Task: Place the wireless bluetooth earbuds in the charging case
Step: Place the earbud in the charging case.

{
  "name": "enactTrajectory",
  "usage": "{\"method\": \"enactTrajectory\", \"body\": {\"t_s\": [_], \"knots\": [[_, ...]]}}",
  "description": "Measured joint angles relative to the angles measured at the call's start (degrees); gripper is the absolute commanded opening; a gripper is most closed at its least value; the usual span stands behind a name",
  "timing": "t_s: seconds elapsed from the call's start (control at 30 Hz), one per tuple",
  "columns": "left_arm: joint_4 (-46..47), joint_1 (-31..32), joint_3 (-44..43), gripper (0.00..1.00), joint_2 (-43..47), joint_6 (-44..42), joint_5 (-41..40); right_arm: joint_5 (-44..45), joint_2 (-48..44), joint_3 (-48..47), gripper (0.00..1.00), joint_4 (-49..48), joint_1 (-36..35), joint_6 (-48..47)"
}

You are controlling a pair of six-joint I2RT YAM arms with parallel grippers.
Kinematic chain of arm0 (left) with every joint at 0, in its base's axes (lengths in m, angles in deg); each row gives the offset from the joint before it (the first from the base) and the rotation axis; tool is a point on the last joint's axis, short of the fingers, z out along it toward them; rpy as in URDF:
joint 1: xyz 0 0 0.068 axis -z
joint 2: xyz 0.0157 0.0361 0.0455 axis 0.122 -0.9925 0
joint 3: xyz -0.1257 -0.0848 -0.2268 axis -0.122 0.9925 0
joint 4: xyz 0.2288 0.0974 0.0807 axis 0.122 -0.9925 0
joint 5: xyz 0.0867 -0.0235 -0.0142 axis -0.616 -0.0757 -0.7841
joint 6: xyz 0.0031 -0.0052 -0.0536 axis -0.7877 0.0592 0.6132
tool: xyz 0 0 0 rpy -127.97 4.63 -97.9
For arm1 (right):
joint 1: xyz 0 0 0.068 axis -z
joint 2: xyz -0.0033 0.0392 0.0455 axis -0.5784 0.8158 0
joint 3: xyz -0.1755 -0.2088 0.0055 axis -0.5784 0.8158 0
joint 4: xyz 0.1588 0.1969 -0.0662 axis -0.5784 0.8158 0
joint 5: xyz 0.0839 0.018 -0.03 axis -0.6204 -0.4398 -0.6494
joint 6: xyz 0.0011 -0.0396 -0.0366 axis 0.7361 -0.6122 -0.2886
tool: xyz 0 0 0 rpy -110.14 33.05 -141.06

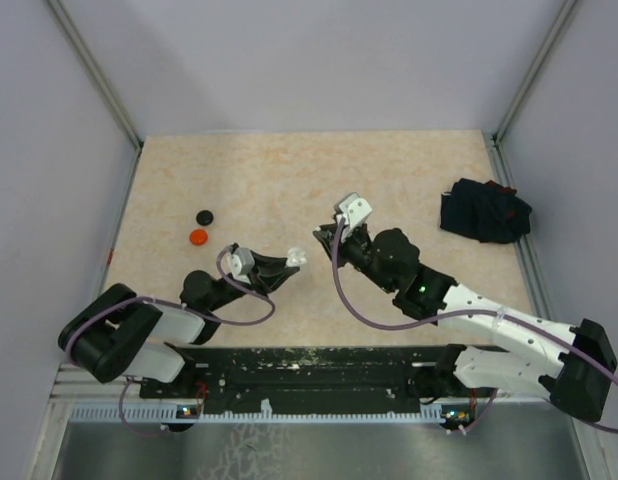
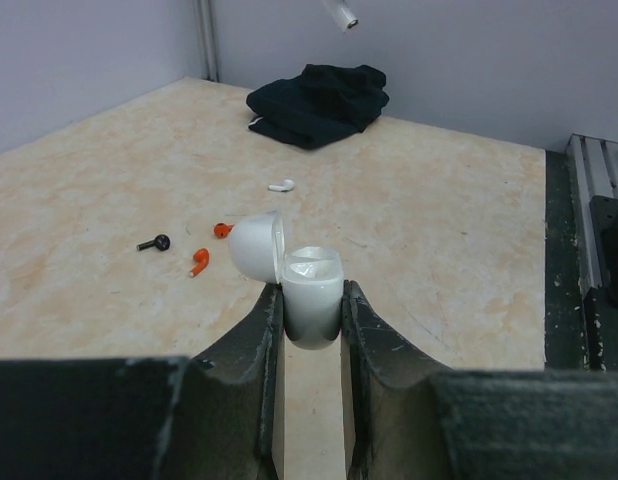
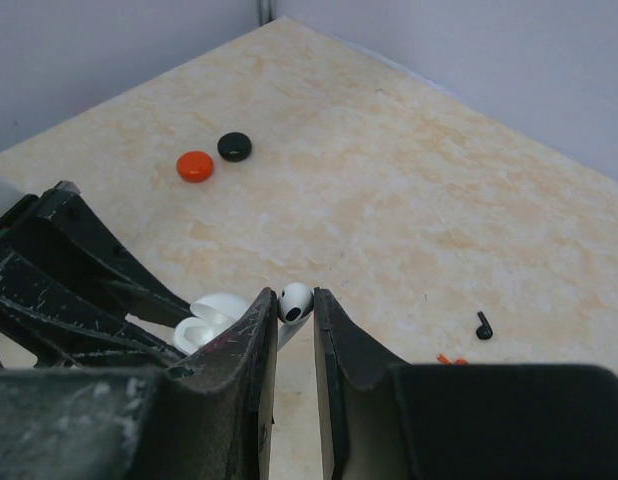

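Gripping an open white charging case (image 2: 314, 292) between them, the left fingers (image 2: 252, 362) sit narrow; the right fingers (image 3: 245, 348) pinch a white earbud (image 3: 294, 301), case just beside them.

A beige marbled table (image 1: 289, 170) spreads ahead of the left hand (image 1: 294, 258) to plain pale lilac-grey walls (image 1: 319, 60), with metal posts (image 1: 94, 70) at the far corners. Behind the hand, a black rail (image 1: 319, 365) edges the table. The light is soft and even.
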Motion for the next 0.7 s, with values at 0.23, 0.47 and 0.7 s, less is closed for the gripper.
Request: {"method": "enactTrajectory", "body": {"t_s": [0.23,0.47,0.7], "knots": [[0.0,0.0,-0.1,0.00,2.0,-2.0,1.2,-1.5,0.0,4.9,0.18,-8.2,-3.7,-3.3],[0.1,0.1,-0.5,0.00,6.3,-2.4,1.6,-2.9,0.0,6.2,0.18,-14.9,-5.8,-4.8],[0.1,0.2,-0.5,0.00,8.7,-2.3,1.9,-3.3,1.2,6.2,0.18,-19.3,-7.2,-6.2]]}}
